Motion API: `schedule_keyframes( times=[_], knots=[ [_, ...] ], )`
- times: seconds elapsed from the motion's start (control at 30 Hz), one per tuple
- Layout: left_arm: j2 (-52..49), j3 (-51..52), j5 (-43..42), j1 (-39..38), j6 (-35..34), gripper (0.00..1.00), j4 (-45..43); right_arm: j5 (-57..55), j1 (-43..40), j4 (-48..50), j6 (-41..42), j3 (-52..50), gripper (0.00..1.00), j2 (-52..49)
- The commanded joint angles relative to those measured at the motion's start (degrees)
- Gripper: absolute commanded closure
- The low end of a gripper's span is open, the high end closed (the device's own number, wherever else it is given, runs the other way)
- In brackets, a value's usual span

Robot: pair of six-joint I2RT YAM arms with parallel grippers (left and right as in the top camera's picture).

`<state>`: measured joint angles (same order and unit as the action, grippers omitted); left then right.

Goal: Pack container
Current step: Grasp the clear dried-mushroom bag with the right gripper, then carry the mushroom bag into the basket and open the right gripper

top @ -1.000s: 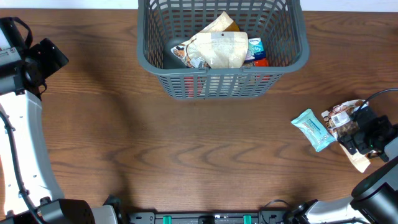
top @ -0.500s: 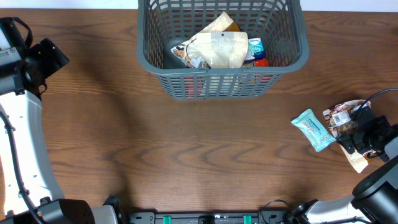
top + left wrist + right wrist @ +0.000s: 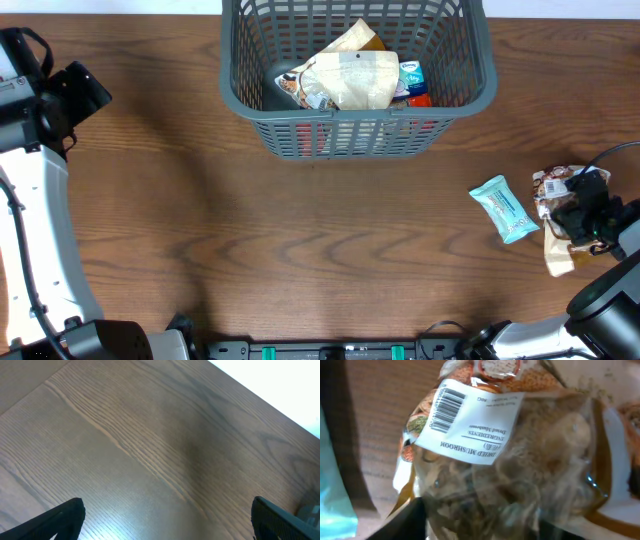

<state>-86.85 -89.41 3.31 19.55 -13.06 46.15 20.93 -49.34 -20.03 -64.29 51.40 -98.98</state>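
Observation:
The container (image 3: 232,95), a dark grey slotted basket, stands at the back centre with several packets (image 3: 350,80) inside. Near the table's right edge my right gripper (image 3: 575,215) is shut on a clear dried mushroom packet (image 3: 556,252). The right wrist view is filled by this packet (image 3: 520,460), with its white barcode label, bulging between the two dark fingers (image 3: 405,522) of the right gripper (image 3: 485,522). A teal packet (image 3: 503,209) lies just left of it. My left gripper (image 3: 80,92) hovers at the far left, open over bare wood (image 3: 167,525).
The teal packet's edge (image 3: 332,495) shows at the left of the right wrist view. The wooden table (image 3: 300,250) stretches between the basket and the front edge. A black cable (image 3: 610,152) runs to the right arm.
My right gripper has closed on the dried mushroom packet, which has shifted and turned slightly away from the teal packet. The left arm has not moved.

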Motion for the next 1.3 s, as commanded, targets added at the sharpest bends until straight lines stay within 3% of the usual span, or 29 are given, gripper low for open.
schedule_keyframes(
  times=[0.0,0.13,0.4,0.5,0.63,0.8,1.03,1.13,1.27],
  knots=[
    [-0.13,-0.39,-0.35,-0.35,0.92,0.01,0.07,0.74,-0.50,0.13,1.49,0.66,0.69,-0.79],
    [-0.13,-0.39,-0.35,-0.35,0.92,0.01,0.09,0.74,-0.50,0.13,1.51,0.66,0.97,-0.79],
    [-0.13,-0.39,-0.35,-0.35,0.92,0.01,0.09,5.62,-0.57,1.18,2.19,0.66,0.98,-0.76],
    [-0.13,-0.39,-0.35,-0.35,0.94,0.01,0.09,14.29,-0.57,5.31,9.33,0.70,0.99,-0.57],
    [-0.13,-0.39,-0.35,-0.35,0.92,0.01,0.09,25.53,-0.61,15.08,28.41,0.70,0.99,0.15],
    [-0.13,-0.39,-0.35,-0.35,0.94,0.01,0.09,39.52,-0.61,34.36,57.40,0.70,0.99,1.01],
    [-0.13,-0.39,-0.35,-0.35,0.94,0.01,0.00,45.03,0.90,80.32,100.10,0.79,0.99,1.01],
    [-0.13,-0.39,-0.37,-0.35,0.94,0.01,-0.37,42.18,1.40,97.92,112.67,2.27,0.99,1.01],
    [-0.13,-0.39,-0.37,-0.37,0.96,0.01,-0.68,41.51,2.25,102.95,119.84,7.28,0.99,1.01]
  ],
)
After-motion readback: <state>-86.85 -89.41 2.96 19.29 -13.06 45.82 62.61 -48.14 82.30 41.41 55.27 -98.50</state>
